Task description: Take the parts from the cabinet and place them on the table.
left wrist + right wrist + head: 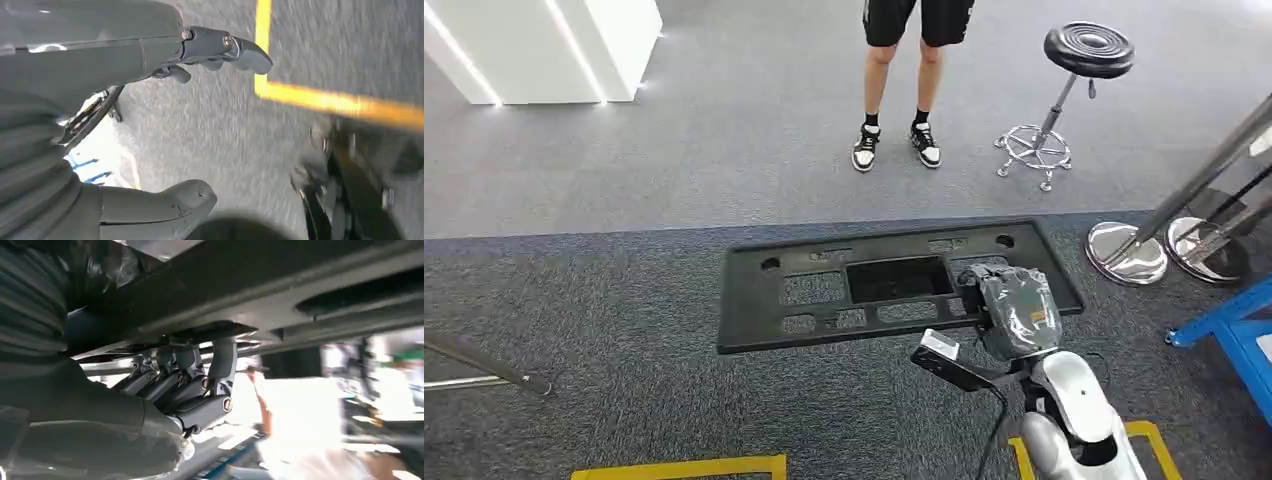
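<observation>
A long flat black plastic part (824, 290) with several cut-outs hangs level above the grey carpet in the head view. My right hand (1014, 305) grips it near its right end, the grey cover on top. In the right wrist view the dark fingers (200, 385) hook up under the part's underside (280, 295). My left hand (150, 125) hangs over the carpet with thumb and fingers apart and nothing between them.
A person (904, 80) in black shorts stands ahead on the carpet. A black stool (1079, 70) stands at the right, chrome stand bases (1129, 250) and a blue frame (1234, 330) further right. White block (544, 45) far left. Yellow floor tape (684, 467) lies near my feet.
</observation>
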You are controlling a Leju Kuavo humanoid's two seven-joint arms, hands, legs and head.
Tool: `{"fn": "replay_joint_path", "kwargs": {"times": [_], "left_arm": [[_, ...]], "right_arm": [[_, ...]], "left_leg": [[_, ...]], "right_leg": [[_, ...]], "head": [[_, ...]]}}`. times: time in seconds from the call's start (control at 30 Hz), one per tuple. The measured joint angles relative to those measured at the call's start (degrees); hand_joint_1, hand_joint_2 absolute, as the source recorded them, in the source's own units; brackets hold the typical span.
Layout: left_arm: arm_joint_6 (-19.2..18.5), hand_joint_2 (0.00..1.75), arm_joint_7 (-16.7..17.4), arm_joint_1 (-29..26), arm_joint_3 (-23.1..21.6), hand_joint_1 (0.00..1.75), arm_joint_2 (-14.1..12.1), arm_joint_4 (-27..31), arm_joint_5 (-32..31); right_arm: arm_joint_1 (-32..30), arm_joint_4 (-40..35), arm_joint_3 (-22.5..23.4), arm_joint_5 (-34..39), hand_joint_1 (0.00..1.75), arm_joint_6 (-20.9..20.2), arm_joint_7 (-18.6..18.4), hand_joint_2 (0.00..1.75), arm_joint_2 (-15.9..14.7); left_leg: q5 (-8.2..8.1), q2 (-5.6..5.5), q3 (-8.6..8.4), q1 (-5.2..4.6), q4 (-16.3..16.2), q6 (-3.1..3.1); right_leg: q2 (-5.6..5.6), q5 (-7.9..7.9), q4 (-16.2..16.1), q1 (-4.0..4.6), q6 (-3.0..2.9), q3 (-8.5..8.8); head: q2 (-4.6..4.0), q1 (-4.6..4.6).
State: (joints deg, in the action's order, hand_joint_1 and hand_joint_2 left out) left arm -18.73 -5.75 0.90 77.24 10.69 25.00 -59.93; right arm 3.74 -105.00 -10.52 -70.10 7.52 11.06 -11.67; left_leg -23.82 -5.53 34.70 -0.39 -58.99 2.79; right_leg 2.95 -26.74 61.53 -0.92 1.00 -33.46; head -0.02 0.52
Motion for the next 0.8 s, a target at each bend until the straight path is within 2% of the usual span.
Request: {"fn": "replay_joint_path", "kwargs": {"times": [0.03, 0.07, 0.13, 0.17, 0.2, 0.23, 0.27, 0.3, 0.33, 0.37, 0.4, 0.43, 0.47, 0.5, 0.53, 0.6, 0.67, 0.7, 0.73, 0.77, 0.8], "left_arm": [[0.0, 1.75, -0.04, 0.01, 0.02, 0.0, -0.22, -0.04, 0.04], [-0.13, 1.75, -0.24, 0.12, 0.04, 0.0, -0.72, -0.07, 0.07], [-0.39, 1.75, -0.55, -0.21, 0.09, 0.0, -1.0, -0.07, 0.02], [-0.59, 1.75, -0.66, -0.5, 0.17, 0.0, -1.16, -0.07, -0.02], [-0.72, 1.75, -0.72, -0.62, 0.26, 0.0, -1.46, -0.07, -0.02], [-0.94, 1.75, -0.79, -0.73, 0.28, 0.0, -1.46, -0.09, -0.09], [-0.98, 1.75, -0.81, -0.71, 0.28, 0.0, -1.46, -0.13, -0.09], [-1.05, 1.75, -0.87, -0.6, 0.28, 0.0, -1.53, -0.13, -0.09], [-1.07, 1.75, -0.9, -0.47, 0.28, 0.0, -1.55, -0.17, -0.09], [-1.07, 1.75, -0.9, -0.5, 0.28, 0.0, -1.57, -0.17, -0.09], [-1.07, 1.75, -0.92, -0.57, 0.28, 0.0, -1.64, -0.17, -0.09], [-1.07, 1.75, -0.92, -0.7, 0.31, 0.0, -1.75, -0.17, -0.09], [-1.07, 1.75, -0.92, -0.78, 0.31, 0.0, -1.88, -0.17, -0.09], [-1.05, 1.75, -0.92, -0.79, 0.31, 0.0, -1.94, -0.2, -0.11], [-1.05, 1.75, -0.92, -0.65, 0.31, 0.0, -1.97, -0.22, -0.11], [-1.07, 1.75, -1.09, -0.6, 0.31, 0.0, -1.97, -0.26, -0.13], [-1.73, 1.75, -2.52, -0.93, 0.28, 0.0, -2.05, -0.26, -0.68], [-2.25, 1.75, -3.23, -1.03, 0.28, 0.0, -2.16, -0.26, -0.81], [-2.47, 1.75, -3.59, -1.28, 0.28, 0.0, -2.16, -0.28, -0.92], [-2.8, 1.75, -3.87, -1.2, 0.28, 0.0, -2.18, -0.31, -1.22], [-2.9, 1.75, -3.93, -1.03, 0.28, 0.0, -2.38, -0.31, -1.31]], "right_arm": [[0.82, 0.02, -0.96, -0.02, 1.75, -0.09, -0.37, 1.75, 0.26], [1.23, -0.09, -1.51, -0.02, 1.75, -0.15, -0.46, 1.75, 0.48], [2.07, -0.04, -2.66, 0.13, 1.75, -0.35, -0.85, 1.75, 0.72], [2.56, -0.04, -3.12, 0.15, 1.75, -0.37, -0.92, 1.75, 0.91], [2.92, -0.04, -3.47, 0.18, 1.75, -0.37, -1.09, 1.75, 1.2], [3.19, -0.04, -3.75, 0.22, 1.75, -0.37, -1.14, 1.75, 1.22], [3.5, -0.07, -3.86, 0.26, 1.75, -0.37, -1.22, 1.75, 1.4], [3.63, -0.04, -3.95, 0.33, 1.75, -0.37, -1.27, 1.75, 1.42], [3.66, -0.04, -4.02, 0.33, 1.75, -0.39, -1.29, 1.75, 1.46], [3.71, -0.04, -4.19, 0.33, 1.75, -0.39, -1.29, 1.75, 1.49], [3.72, -0.02, -4.41, 0.33, 1.75, -0.44, -1.29, 1.75, 1.49], [3.73, -0.02, -4.52, 0.33, 1.75, -0.44, -1.29, 1.75, 1.53], [3.83, -0.02, -4.56, 0.33, 1.75, -0.44, -1.29, 1.75, 1.64], [4.0, -0.02, -4.67, 0.35, 1.75, -0.44, -1.29, 1.75, 1.7], [4.2, -0.02, -4.74, 0.37, 1.75, -0.42, -1.29, 1.75, 1.75], [4.51, -0.02, -4.76, 0.48, 1.75, -0.41, -1.42, 1.75, 1.75], [4.76, -0.02, -4.98, 0.7, 1.75, -0.39, -1.42, 1.75, 1.79], [4.99, -0.02, -5.11, 0.85, 1.75, -0.39, -1.51, 1.75, 1.77], [5.21, -0.02, -5.15, 0.92, 1.75, -0.39, -1.59, 1.75, 1.77], [5.58, -0.02, -5.2, 1.03, 1.75, -0.42, -1.62, 1.75, 1.77], [5.69, -0.02, -5.26, 1.18, 1.75, -0.46, -1.66, 1.75, 1.77]], "left_leg": [[0.08, -0.73, 0.35, -0.18, -0.17, -0.29], [0.22, -1.63, 0.71, 0.04, -0.32, -0.63], [0.61, -3.37, 1.1, 0.64, 0.08, -1.63], [0.83, -4.29, 1.12, 0.55, 0.41, -2.09], [0.59, -3.17, 1.2, 0.35, -0.19, -2.02], [-0.73, 1.05, 1.86, 0.04, -1.89, -2.3], [-2.82, 3.34, 3.56, 0.19, -5.28, -2.7], [-5.2, 4.51, 6.03, 0.49, -10.13, -3.05], [-6.93, 4.85, 8.26, 0.76, -14.51, -3.34], [-7.4, 4.99, 9.52, 1.0, -16.97, -3.61], [-6.54, 5.14, 9.35, 1.18, -16.61, -3.84], [-4.57, 5.35, 7.71, 1.34, -13.51, -4.05], [-2.09, 5.99, 4.92, 1.52, -8.41, -4.19], [-0.24, 7.28, 2.29, 1.63, -3.83, -4.28], [-1.01, 9.6, 0.82, 1.16, -1.15, -3.74], [-0.55, 8.49, 0.86, 0.98, -0.87, -2.47], [-0.64, 7.21, 1.08, 0.55, -0.72, -1.72], [-0.4, 6.52, 0.43, 0.97, -0.12, -1.08], [-0.35, 6.02, 0.24, 0.98, 0.05, -0.94], [-0.27, 5.65, 0.25, 1.0, 0.08, -0.58], [-0.23, 4.91, 0.36, 0.98, 0.08, -0.39]], "right_leg": [[3.38, -0.65, -2.1, -0.23, -0.37, 0.79], [2.76, -0.52, -2.91, -0.2, -0.17, 0.93], [1.16, -0.6, -2.85, 0.29, -0.55, 1.02], [0.24, -0.36, -3.39, 0.19, -0.88, 1.34], [-0.85, 0.21, -4.56, -0.48, -1.09, 2.02], [-1.54, 0.27, -5.23, -0.26, -1.55, 2.6], [-2.46, 0.33, -5.31, -0.09, -1.69, 2.76], [-3.51, 0.22, -5.2, 0.14, -1.8, 2.76], [-4.52, 0.01, -5.11, 0.26, -1.8, 2.74], [-5.45, -0.14, -5.01, 0.3, -1.74, 2.73], [-6.26, -0.32, -4.89, 0.29, -1.6, 2.77], [-7.08, -0.58, -4.67, 0.22, -1.46, 2.84], [-7.79, -0.9, -4.41, 0.14, -1.2, 2.97], [-8.35, -1.24, -4.13, 0.11, -0.95, 3.13], [-9.07, -1.65, -3.92, 0.34, -0.5, 3.26], [-9.84, -1.95, -3.8, 0.63, 0.15, 3.38], [-10.92, -2.01, -4.09, 0.5, 0.73, 3.86], [-10.91, -2.49, -4.0, 0.21, 1.33, 4.03], [-8.25, -3.32, -2.99, -0.04, 1.48, 4.06], [-5.19, -5.61, 0.6, -0.09, 1.35, 2.22], [-3.88, -8.08, 5.6, 0.0, 1.25, -0.46]], "head": [[0.0, 0.0], [0.0, 0.0], [0.0, 0.0], [0.0, 0.0], [0.0, -0.02], [0.02, -0.02], [0.0, 0.0], [0.0, -0.02], [0.0, -0.02], [0.0, 0.0], [0.0, -0.02], [0.0, -0.02], [0.0, -0.02], [0.0, -0.02], [0.0, -0.02], [0.0, -0.02], [0.0, 0.02], [0.0, -0.02], [0.0, 0.04], [0.02, -0.02], [0.0, 0.0]]}}
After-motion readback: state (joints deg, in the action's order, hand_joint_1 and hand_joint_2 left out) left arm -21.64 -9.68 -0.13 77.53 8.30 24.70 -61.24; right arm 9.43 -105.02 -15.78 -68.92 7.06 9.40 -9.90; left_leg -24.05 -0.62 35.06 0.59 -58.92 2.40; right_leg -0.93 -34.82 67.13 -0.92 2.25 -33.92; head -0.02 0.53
